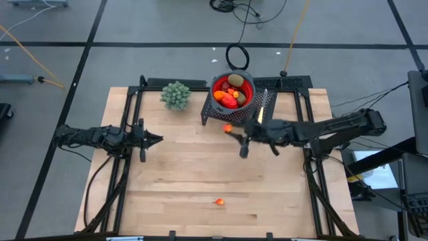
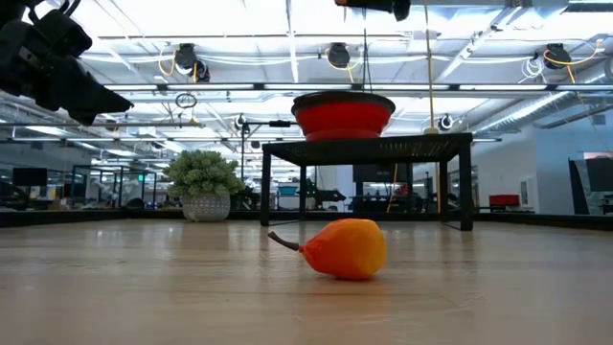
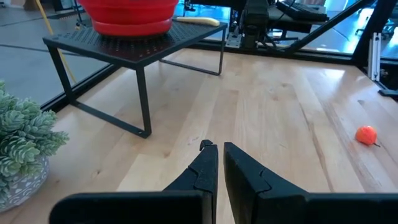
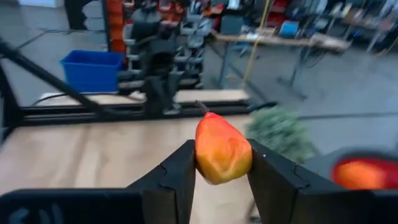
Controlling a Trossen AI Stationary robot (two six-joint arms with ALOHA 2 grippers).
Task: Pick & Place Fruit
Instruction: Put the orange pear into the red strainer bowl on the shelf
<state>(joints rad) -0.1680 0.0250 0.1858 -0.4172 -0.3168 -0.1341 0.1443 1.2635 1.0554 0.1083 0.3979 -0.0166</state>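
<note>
We've got an orange-yellow pear (image 4: 222, 152) pinched between the fingers of the right gripper (image 4: 221, 165), one finger flat on each flank, stalk pointing away from the wrist. In the overhead view that pear (image 1: 228, 128) sits at the fingertips, up off the counter (image 1: 180, 181) and just short of the red bowl (image 1: 249, 84) on its black wire stand (image 1: 207, 114). The bowl already carries a heap of fruit (image 1: 230, 94).

The step in hand, as we read it, is the carry into the bowl. To do it well, we want the fingers high enough that the pear passes over the near rim instead of knocking it, since the bowl is perched on a raised stand and a nudge could shift it. We'd bring the fingertips over a spot beside the heap's peak, lower a touch, then part the fingers gently so the pear settles and doesn't bounce off its neighbours. The yellow-handled knife (image 1: 263, 106) lies on the stand just beside the right arm; we'd keep clear of it.

The left gripper (image 3: 217, 163) waits well away from the action, fingers closed on nothing. One more small orange fruit (image 1: 219, 201) lies on the counter, far from both sets of fingers. The green bunch (image 1: 176, 95) we leave alone.
</note>
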